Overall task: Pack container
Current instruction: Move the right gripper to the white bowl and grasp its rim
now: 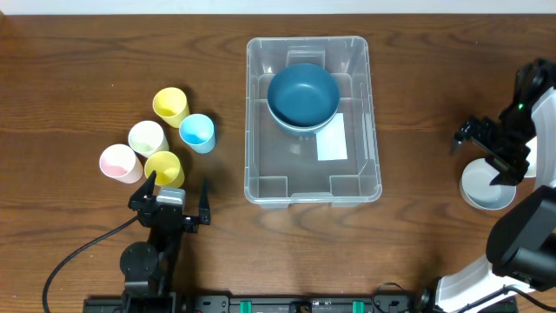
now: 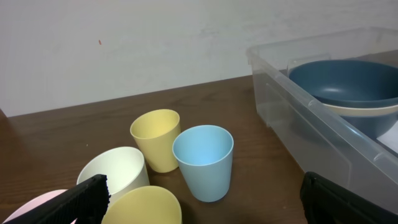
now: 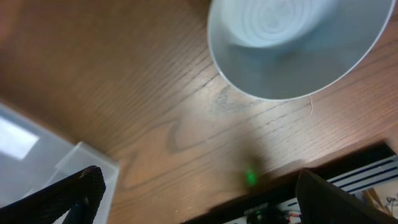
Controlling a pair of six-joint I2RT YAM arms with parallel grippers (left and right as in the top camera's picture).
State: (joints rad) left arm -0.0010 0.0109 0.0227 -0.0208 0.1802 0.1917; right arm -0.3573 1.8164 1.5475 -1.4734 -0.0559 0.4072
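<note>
The container [image 1: 375, 113] is clear glossy plastic; the table [image 1: 78, 61] grained dark wood; the cups [image 2: 203, 160] smooth matt plastic.

Two arms, both grippers parted wide

Left arm [image 1: 143, 256]: black, rising from the near edge at the left, reaching away from its base. The left gripper [image 1: 179, 183] points toward the far side, jaws at full spread. In its wrist view the left gripper [image 2: 211, 199] shows only two dark finger pads [image 2: 90, 196] in the lower corners. Right arm [image 1: 530, 235]: dark upper link on a white base at the near right corner, folded back toward the centre. The right gripper [image 1: 480, 156] points nearly straight down, well above the table, jaws wide apart — in its wrist view the right gripper [image 3: 208, 196] shows both black fingertips [image 3: 81, 190] at the bottom edge, angled downward.
</note>
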